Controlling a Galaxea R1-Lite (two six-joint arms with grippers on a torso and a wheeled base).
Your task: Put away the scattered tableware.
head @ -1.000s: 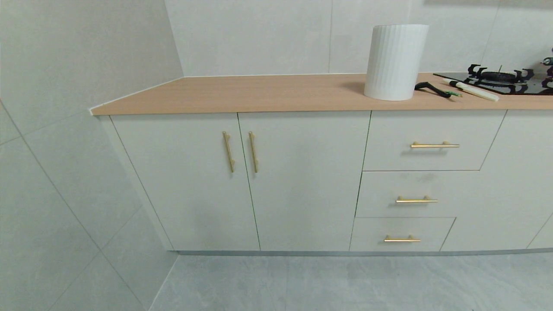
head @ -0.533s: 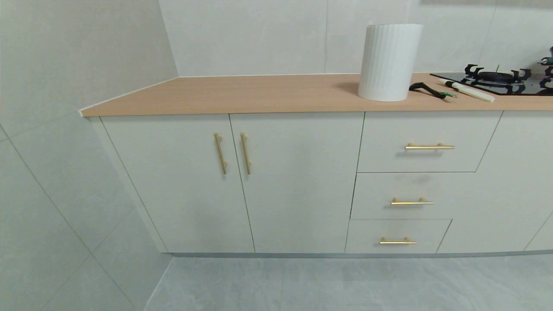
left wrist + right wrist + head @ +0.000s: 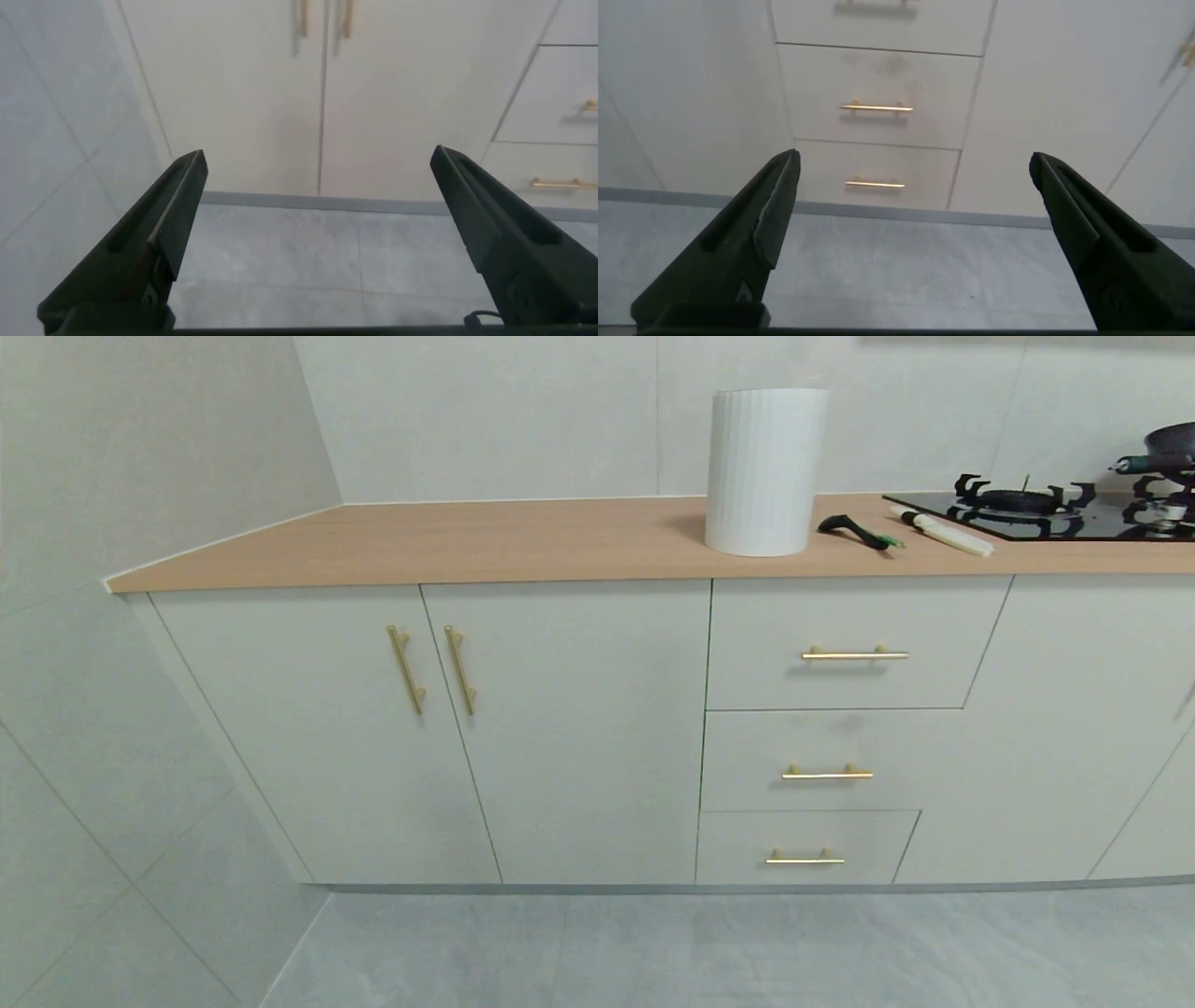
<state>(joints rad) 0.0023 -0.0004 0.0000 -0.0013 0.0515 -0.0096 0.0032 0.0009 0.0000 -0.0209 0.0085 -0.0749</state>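
Black-handled utensil (image 3: 854, 532) and cream utensil (image 3: 943, 534) lie on table (image 3: 467, 543), just beside ribbed white holder (image 3: 766, 471). Likely light, stiff, thin: pinch mid-handle. Fingers of left gripper (image 3: 318, 161) and right gripper (image 3: 915, 161) spread, empty.

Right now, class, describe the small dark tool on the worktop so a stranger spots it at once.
Find the wooden worktop, then the tall white ribbed container standing on it. Between that and the black hob lies the small dark tool: black with a green tip, unlike the longer cream stick beside it.
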